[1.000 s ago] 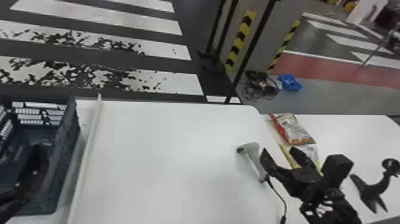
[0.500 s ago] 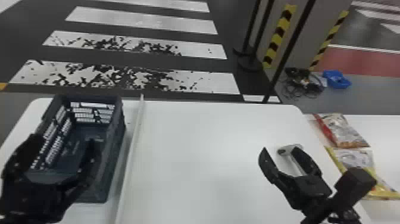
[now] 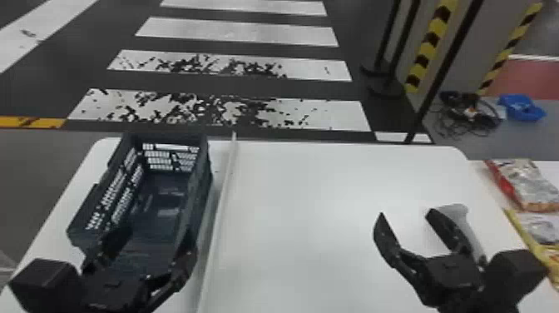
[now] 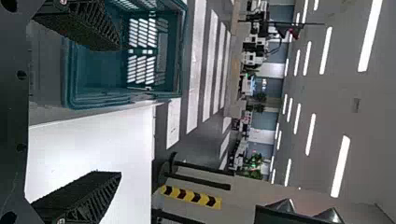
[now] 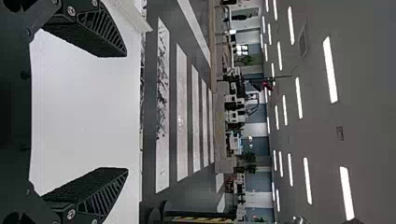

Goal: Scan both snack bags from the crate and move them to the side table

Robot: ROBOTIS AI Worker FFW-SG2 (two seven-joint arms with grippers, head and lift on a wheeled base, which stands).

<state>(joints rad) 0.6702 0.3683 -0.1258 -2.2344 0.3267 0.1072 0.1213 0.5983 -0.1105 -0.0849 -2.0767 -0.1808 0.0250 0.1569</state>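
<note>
Evidently finished with the placing: see the red-edged snack bag (image 3: 524, 185) lying flat on the side table (image 3: 478, 167), just beyond the right edge of the bench (image 3: 312, 187). Nearer, find the yellow snack bag (image 3: 536, 229) right beside it, partly hidden; probably laid flat and side by side to avoid sliding or crushing. Cannot confirm any scan from here, though likely done, judging by this placement.

Next, note the scanner (image 3: 461, 220) on the bench near its right edge, presumably kept there for a short reach. Beside it, see the right claw (image 3: 407, 216) released, fingers spread with nothing between; cannot tell about contact with the scanner.

Farther out, past the white strip (image 3: 226, 187) running from the far edge towards the near one, find the crate (image 3: 204, 175) along the bench's left edge, probably put there to suit picking with the left claw (image 3: 154, 243). Over its near end, see that claw likewise released, fingers wide and grasping nothing, perhaps for clearance around the rim.

Likely needs only a withdrawal of both arms; should raise them gently, to avoid dragging the crate or knocking the scanner.
</note>
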